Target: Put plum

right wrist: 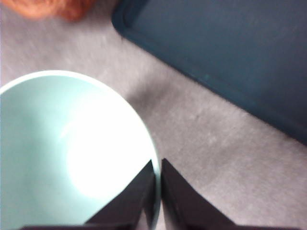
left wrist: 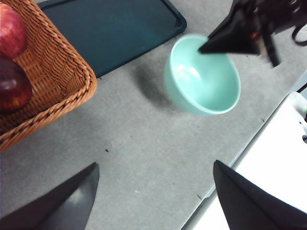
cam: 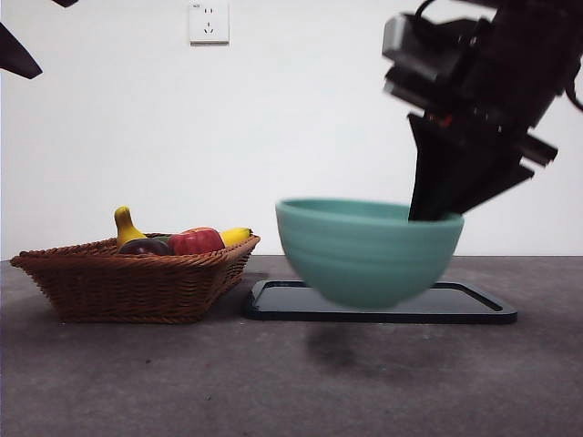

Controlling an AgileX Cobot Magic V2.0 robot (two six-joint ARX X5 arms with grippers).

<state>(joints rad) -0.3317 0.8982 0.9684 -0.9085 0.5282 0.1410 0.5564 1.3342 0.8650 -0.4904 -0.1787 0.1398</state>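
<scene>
The plum [cam: 144, 246] [left wrist: 12, 86] lies dark maroon in the wicker basket [cam: 127, 282] [left wrist: 57, 81], next to a red apple [cam: 196, 241] [left wrist: 9, 28]. My right gripper [cam: 437, 205] [left wrist: 206, 48] [right wrist: 157, 177] is shut on the rim of a teal bowl [cam: 369, 250] [left wrist: 204, 74] [right wrist: 72, 153]. The bowl hangs empty and slightly blurred above the grey table, its shadow beneath it. My left gripper [left wrist: 156, 165] stands open and empty, high over the table beside the basket; in the front view it shows only as a black tip [cam: 14, 55].
A dark tray [cam: 474, 309] [left wrist: 105, 33] [right wrist: 230, 57] lies flat beside the basket, behind the bowl. A yellow banana [cam: 127, 223] also sits in the basket. The table's edge and a white surface [left wrist: 283, 158] run near the left gripper.
</scene>
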